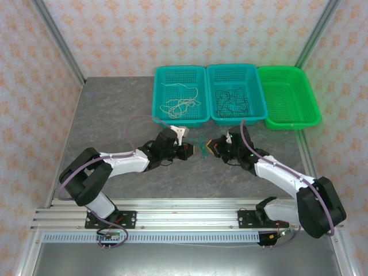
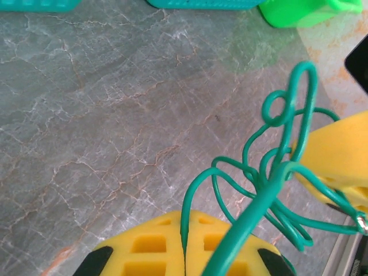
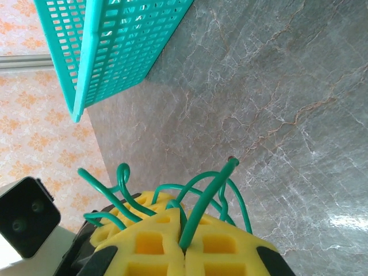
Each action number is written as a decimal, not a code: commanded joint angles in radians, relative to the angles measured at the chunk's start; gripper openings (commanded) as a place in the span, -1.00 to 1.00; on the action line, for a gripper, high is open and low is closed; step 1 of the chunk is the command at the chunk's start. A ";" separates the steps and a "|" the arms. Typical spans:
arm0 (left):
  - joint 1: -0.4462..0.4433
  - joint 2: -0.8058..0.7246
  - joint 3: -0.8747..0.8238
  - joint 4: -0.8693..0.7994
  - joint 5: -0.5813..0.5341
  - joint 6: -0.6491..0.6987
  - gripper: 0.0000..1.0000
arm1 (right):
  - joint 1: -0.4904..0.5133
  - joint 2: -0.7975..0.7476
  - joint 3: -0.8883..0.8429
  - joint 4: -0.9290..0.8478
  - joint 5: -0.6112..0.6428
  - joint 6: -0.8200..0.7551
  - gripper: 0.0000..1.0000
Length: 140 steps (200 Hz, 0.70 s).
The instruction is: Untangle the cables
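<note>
Teal cable (image 2: 253, 211), clamped w/ left claw (image 2: 185, 244), right claw (image 3: 185, 247)

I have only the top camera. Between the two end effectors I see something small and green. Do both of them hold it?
Observer: The left wrist view shows the left end effector shut on a teal-green cable; one strand runs into its closed jaws.
Operator: And the right one?
Observer: The right end effector is shut on the same cable, with several strands coming out of its jaws.
Operator: Is it tangled?
Observer: Yes. Close up, its loops cross and wrap around each other between the two end effectors.
</note>
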<state>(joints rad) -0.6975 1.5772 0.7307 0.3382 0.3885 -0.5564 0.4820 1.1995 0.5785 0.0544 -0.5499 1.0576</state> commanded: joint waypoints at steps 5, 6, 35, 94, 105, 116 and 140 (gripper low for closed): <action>0.012 -0.089 -0.025 -0.073 -0.195 0.002 -1.00 | -0.004 -0.053 0.050 -0.145 0.091 -0.074 -1.00; 0.013 -0.091 -0.026 -0.079 -0.200 0.002 -1.00 | -0.005 -0.057 0.052 -0.154 0.099 -0.077 -1.00; 0.068 -0.186 -0.042 -0.276 -0.304 0.016 -1.00 | -0.055 -0.198 0.081 -0.427 0.423 -0.189 -1.00; 0.205 -0.385 -0.132 -0.448 -0.321 0.078 -1.00 | -0.131 -0.359 0.062 -0.640 0.733 -0.224 -1.00; 0.211 -0.410 -0.139 -0.463 -0.317 0.083 -1.00 | -0.139 -0.357 0.056 -0.644 0.736 -0.219 -1.00; 0.211 -0.427 -0.144 -0.470 -0.306 0.087 -1.00 | -0.139 -0.354 0.051 -0.635 0.731 -0.214 -1.00; 0.211 -0.446 -0.173 -0.411 -0.225 0.097 -1.00 | -0.139 -0.343 0.020 -0.512 0.606 -0.246 -1.00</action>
<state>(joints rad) -0.4889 1.1599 0.5869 -0.0780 0.1196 -0.4915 0.3450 0.8471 0.6281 -0.5159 0.0975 0.8547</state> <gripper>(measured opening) 0.054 0.043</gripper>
